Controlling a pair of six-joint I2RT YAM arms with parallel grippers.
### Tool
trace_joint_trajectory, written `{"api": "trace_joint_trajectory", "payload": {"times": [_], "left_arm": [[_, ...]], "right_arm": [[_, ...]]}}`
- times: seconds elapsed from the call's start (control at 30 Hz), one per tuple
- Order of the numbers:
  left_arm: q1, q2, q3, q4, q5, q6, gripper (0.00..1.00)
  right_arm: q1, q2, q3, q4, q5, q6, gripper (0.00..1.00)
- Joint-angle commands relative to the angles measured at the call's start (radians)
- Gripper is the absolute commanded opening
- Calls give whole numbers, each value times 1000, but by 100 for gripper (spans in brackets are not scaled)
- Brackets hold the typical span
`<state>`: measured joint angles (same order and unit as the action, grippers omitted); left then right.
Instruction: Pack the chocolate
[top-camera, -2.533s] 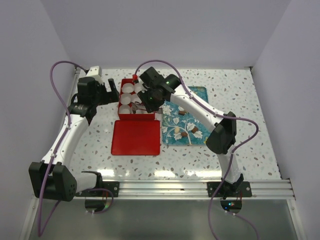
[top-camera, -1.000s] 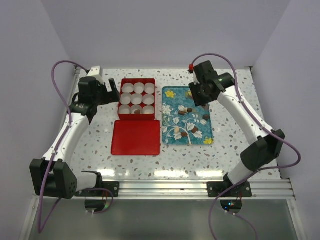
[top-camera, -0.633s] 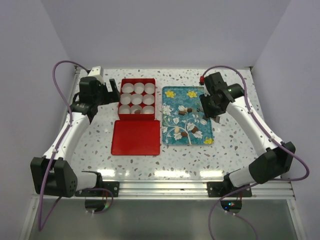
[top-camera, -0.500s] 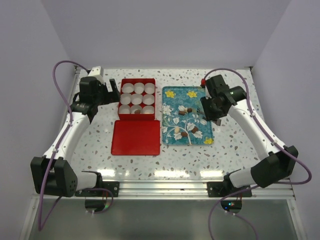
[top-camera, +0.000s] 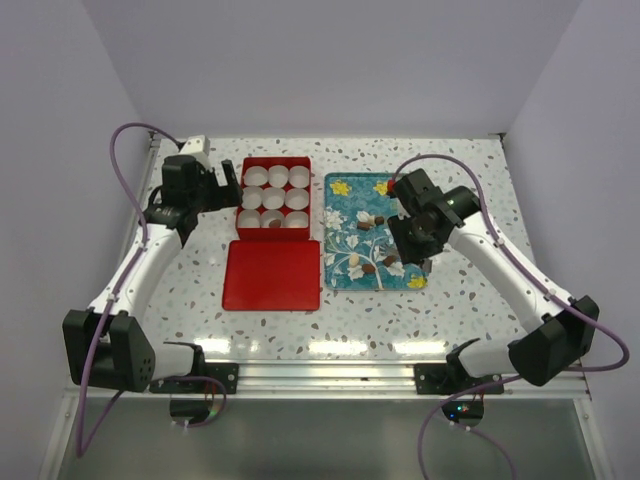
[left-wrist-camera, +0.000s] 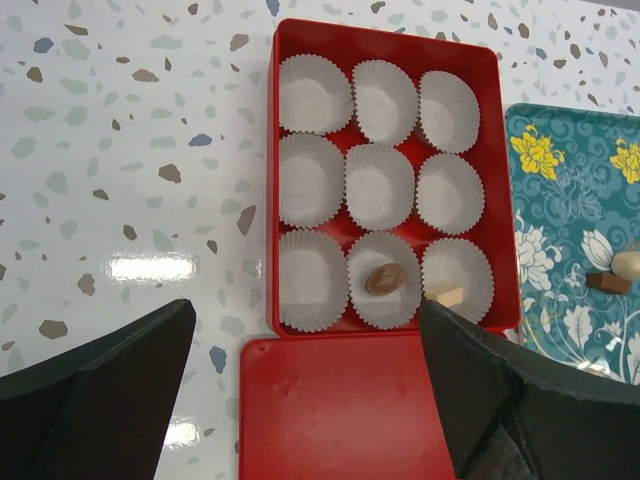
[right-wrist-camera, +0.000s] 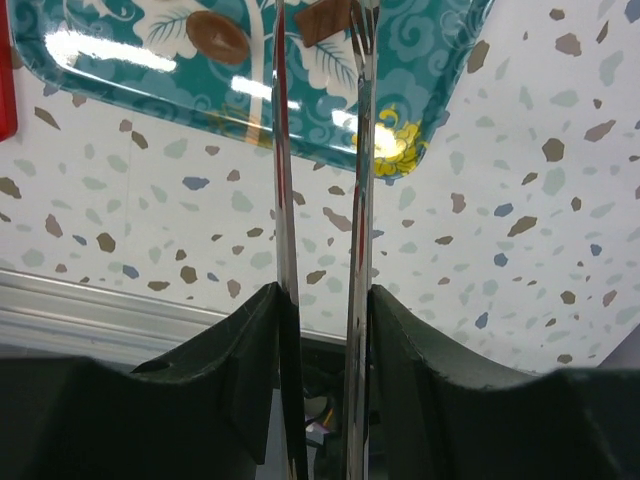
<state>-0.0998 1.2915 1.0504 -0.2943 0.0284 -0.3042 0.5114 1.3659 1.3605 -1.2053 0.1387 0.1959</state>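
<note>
Several chocolate pieces (top-camera: 366, 222) lie on the teal flower-print tray (top-camera: 345, 190). My right gripper (top-camera: 402, 255) hangs over the tray's near right part. In the right wrist view its thin metal fingers (right-wrist-camera: 283, 150) stand a narrow gap apart on either side of a brown rectangular chocolate (right-wrist-camera: 325, 22), with an oval brown piece (right-wrist-camera: 218, 35) to the left. The red box (left-wrist-camera: 270, 200) holds nine paper cups. A brown piece (left-wrist-camera: 385, 278) sits in the near middle cup, a cream piece (left-wrist-camera: 448, 294) in the near right one. My left gripper (left-wrist-camera: 305, 330) stays wide open beside the box.
The red lid (top-camera: 272, 273) lies flat just in front of the box (top-camera: 240, 200), touching its near edge. The tray (right-wrist-camera: 120, 50) sits right of both, its near right corner close to my right fingers. The metal rail (top-camera: 400, 375) runs along the table's near edge.
My right arm left the red box, swung out past the tray's far right side, then came back in and down over its near right part. The left arm has barely moved.
</note>
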Motion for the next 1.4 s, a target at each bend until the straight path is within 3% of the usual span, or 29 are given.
{"api": "trace_joint_trajectory", "payload": {"times": [0.0, 0.33, 1.1, 1.37], "left_arm": [[-9, 2, -6, 49, 15, -13, 100], [-15, 20, -12, 69, 28, -18, 100], [-15, 28, -12, 69, 24, -19, 100], [-15, 28, -12, 72, 22, -19, 100]], "right_arm": [[22, -39, -9, -57, 13, 69, 43], [29, -50, -21, -83, 15, 106, 44], [29, 7, -84, 26, -30, 119, 44], [30, 22, -78, 18, -21, 123, 39]]}}
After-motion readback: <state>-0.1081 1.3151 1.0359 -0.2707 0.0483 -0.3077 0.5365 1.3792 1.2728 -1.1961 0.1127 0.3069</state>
